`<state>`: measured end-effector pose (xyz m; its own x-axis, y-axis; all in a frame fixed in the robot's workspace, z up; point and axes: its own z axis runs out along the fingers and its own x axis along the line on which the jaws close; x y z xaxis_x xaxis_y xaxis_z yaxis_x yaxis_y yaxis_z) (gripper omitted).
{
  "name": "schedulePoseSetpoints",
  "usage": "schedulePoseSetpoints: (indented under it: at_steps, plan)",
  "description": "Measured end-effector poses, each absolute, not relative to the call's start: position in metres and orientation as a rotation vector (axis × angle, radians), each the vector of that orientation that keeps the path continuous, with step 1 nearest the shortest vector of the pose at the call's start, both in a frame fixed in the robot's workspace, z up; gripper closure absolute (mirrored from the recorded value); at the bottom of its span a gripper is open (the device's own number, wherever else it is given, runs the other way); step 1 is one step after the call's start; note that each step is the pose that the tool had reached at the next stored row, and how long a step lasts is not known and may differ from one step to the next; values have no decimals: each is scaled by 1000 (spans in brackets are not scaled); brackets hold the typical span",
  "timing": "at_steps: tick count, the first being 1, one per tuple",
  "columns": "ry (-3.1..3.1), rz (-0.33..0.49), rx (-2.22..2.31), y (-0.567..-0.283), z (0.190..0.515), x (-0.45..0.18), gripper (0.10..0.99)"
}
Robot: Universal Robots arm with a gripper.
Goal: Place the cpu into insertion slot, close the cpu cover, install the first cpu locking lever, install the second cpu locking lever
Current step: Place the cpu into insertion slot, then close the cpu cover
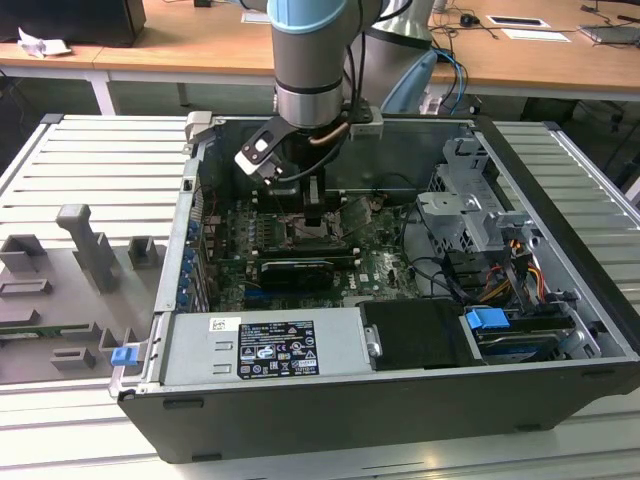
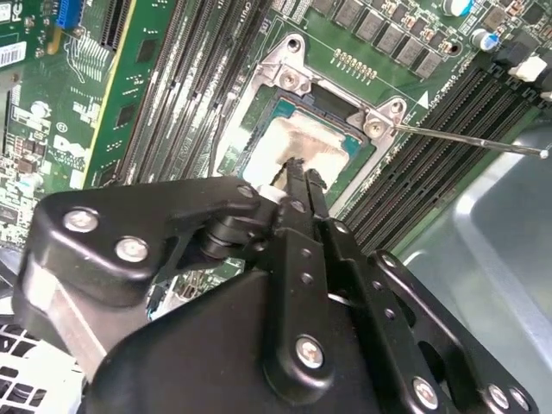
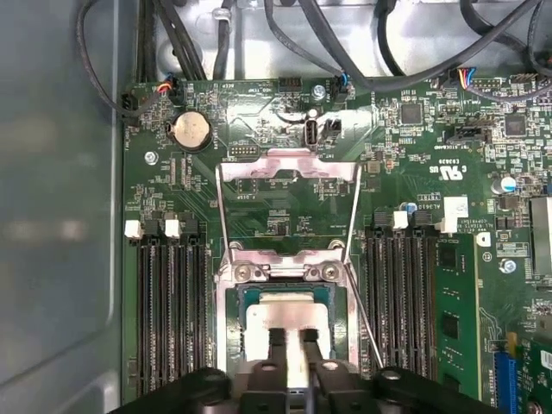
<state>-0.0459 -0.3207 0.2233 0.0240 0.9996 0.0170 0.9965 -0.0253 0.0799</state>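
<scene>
Arm reaches down into an open computer case [image 1: 420, 395] that sits on the slatted bench [image 1: 70, 150]. Pincer [image 1: 313, 215] is low over the green board [image 3: 414, 172].

Pincer [image 3: 293, 336] [image 2: 302, 168]: about half open, the two fingers [image 3: 278, 341] some way apart, nothing seen gripped between them.

Directly under the tips: the cpu [image 3: 263, 315] [image 2: 297, 138], pale face up, lying flat inside the insertion slot [image 3: 341, 274] [image 2: 289, 76]. The slot's silvery rim shows around it. Cannot tell whether the tips touch the chip's face or sit just above it.

The cpu cover [image 3: 289, 164] is swung open, off the slot and well clear of the pincer. Green board shows through its square window. How steeply it leans, cannot tell.

A thin metal lever [image 2: 466, 138] [image 3: 369, 323] runs out from a corner of the slot, just beside the pincer, raised and not latched.

Long black memory slots [image 3: 168, 302] flank the pincer on both sides. A coin cell [image 3: 190, 129] sits past the open cover, farther from the pincer. Grey power supply box [image 1: 270, 345] lies well apart from the pincer, at the case's near wall in the exterior view
</scene>
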Motion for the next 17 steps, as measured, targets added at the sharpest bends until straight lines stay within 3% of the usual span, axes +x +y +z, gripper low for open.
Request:
schedulePoseSetpoints:
  at_steps: [1,17]
  plan:
    - [2161,105,2215,-321,224,-46,937]
    - [2163,101,2217,-321,227,-32,937]
